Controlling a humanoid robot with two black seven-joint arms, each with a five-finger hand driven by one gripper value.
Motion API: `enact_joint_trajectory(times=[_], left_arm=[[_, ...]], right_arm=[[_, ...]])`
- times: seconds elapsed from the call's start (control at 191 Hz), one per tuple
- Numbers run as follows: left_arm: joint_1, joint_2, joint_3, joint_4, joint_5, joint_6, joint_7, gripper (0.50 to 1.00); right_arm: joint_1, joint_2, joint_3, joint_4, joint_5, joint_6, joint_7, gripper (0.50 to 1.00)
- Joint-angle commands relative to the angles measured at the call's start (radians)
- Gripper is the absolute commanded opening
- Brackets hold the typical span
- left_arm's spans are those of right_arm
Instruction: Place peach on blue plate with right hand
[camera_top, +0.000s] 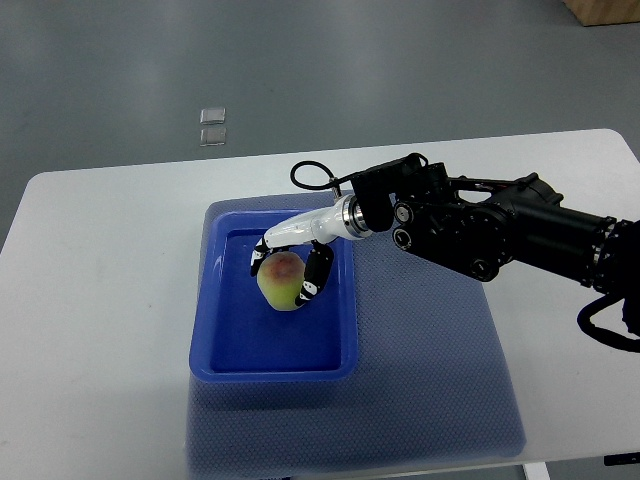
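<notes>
A yellow-green peach (281, 281) with a reddish patch is inside the blue plate (225, 345), a deep rectangular tray, near its middle. My right hand (288, 265) reaches in from the right edge and its black-and-white fingers (318, 275) curl around the peach from above and both sides. Whether the peach rests on the plate floor or hangs just above it cannot be told. The left arm is out of view.
The plate stands on a white table (90, 300), on a grey mat (430, 380). Two small clear squares (212, 126) lie on the grey floor beyond the table. A brown box corner (605, 10) shows at top right.
</notes>
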Motion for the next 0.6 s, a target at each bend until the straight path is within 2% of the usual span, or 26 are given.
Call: enact_joint_trajectory(times=[0.0, 0.031, 0.073, 0.383, 0.593], left_arm=[[0.0, 0.0, 0.0, 0.0, 0.0, 0.0, 0.0, 1.0], [0.0, 0.0, 0.0, 0.0, 0.0, 0.0, 0.0, 1.0], [0.0, 0.0, 0.0, 0.0, 0.0, 0.0, 0.0, 1.0], [0.0, 0.0, 0.0, 0.0, 0.0, 0.0, 0.0, 1.0], [0.0, 0.0, 0.0, 0.0, 0.0, 0.0, 0.0, 1.0]], right_arm=[[-0.001, -0.004, -0.001, 0.0, -0.001, -0.003, 0.0, 0.872], [-0.001, -0.004, -0.001, 0.0, -0.001, -0.006, 0.0, 0.901], [-0.001, -0.007, -0.001, 0.0, -0.001, -0.007, 0.0, 0.913], [0.004, -0.051, 0.038, 0.002, 0.05, 0.007, 0.008, 0.917], [-0.004, -0.128, 0.13, 0.002, 0.303, 0.04, 0.009, 0.924]])
